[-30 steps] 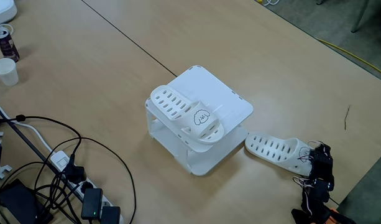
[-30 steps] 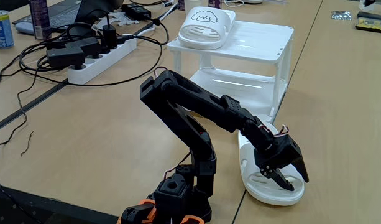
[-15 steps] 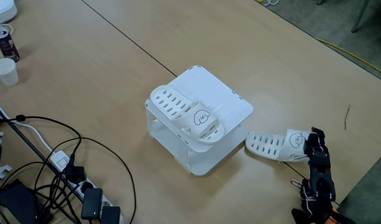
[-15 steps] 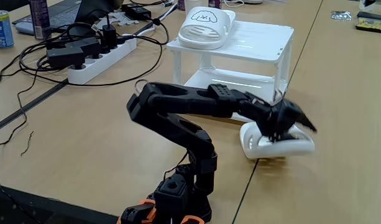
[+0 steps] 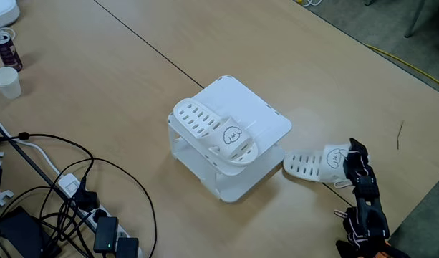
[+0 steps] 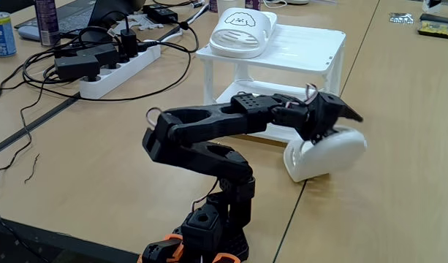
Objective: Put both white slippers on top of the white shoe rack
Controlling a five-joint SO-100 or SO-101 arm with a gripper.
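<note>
1. We observed the white shoe rack standing on the wooden worktop, with its flat top level.
2. One white slipper lay flat on the rack's top. In a fixed view, its long axis ran diagonally from upper left to lower right, with the slotted heel at upper left and the marked strap at lower right.
3. In a fixed view, that slipper's strap end faced the camera, at the rack's left front corner.
4. The second white slipper was beside the rack, at its lower right in a fixed view. Its long axis ran roughly left to right there, slotted sole toward the rack.
5. We saw the second slipper tilted up on one end, its lower edge at or near the worktop; we could not tell whether it touched.
6. The gripper had its fingers clenched on the strap end of the second slipper.
7. The black arm reached out low and nearly horizontal from its base toward the rack.
</note>
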